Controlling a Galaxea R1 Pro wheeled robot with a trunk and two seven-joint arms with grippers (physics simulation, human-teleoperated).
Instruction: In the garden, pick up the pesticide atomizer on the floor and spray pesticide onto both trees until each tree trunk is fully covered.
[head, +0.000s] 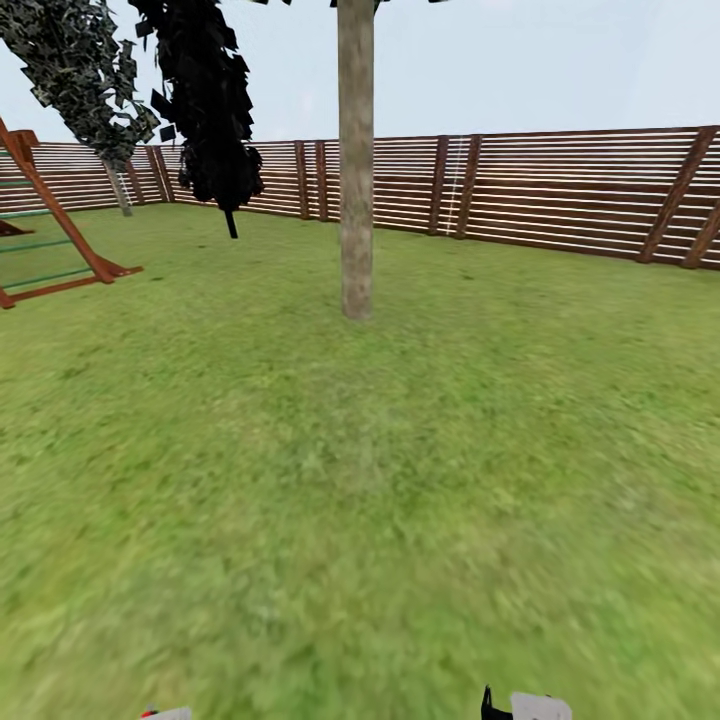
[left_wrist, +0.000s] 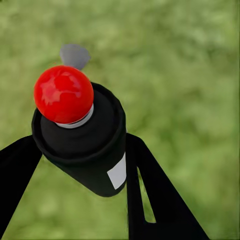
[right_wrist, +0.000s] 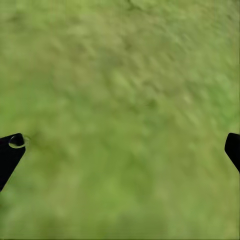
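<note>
Gripping the pesticide atomizer (left_wrist: 82, 137) between closed left jaws, red tip outward, right jaws spread wide, empty, over lawn (right_wrist: 125, 100)

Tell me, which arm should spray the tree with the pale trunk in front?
The left. Its gripper is shut on the pesticide atomizer with the red tip. The right gripper is open over grass, holding nothing. The tree trunk stands ahead across the lawn, probably too far yet.
</note>
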